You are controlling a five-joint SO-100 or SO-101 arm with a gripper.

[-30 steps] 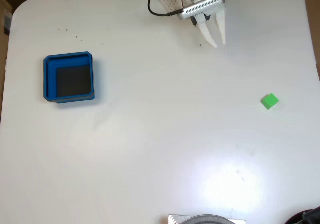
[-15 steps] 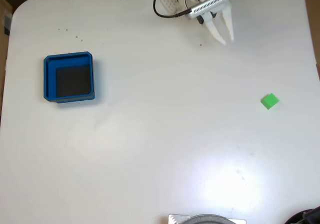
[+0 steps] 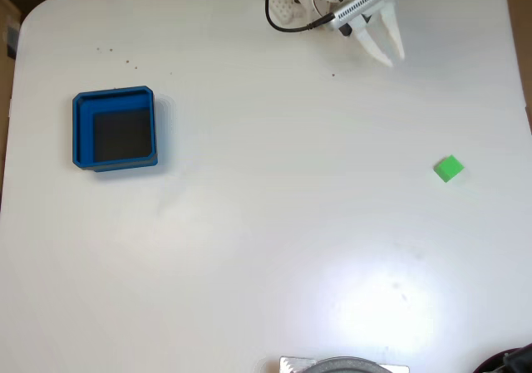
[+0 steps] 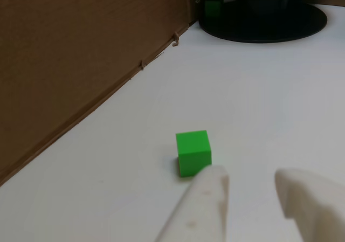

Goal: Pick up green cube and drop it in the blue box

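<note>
Jaws parted, empty, near top edge of white surface in fixed view; seen low in other view with green cube just beyond left fingertip, not touching; green cube flat on surface at right, well apart from blue box at left.

Bare white table lay open between the gripper and the green cube, with a brown cardboard wall close along the cube's far side.
</note>
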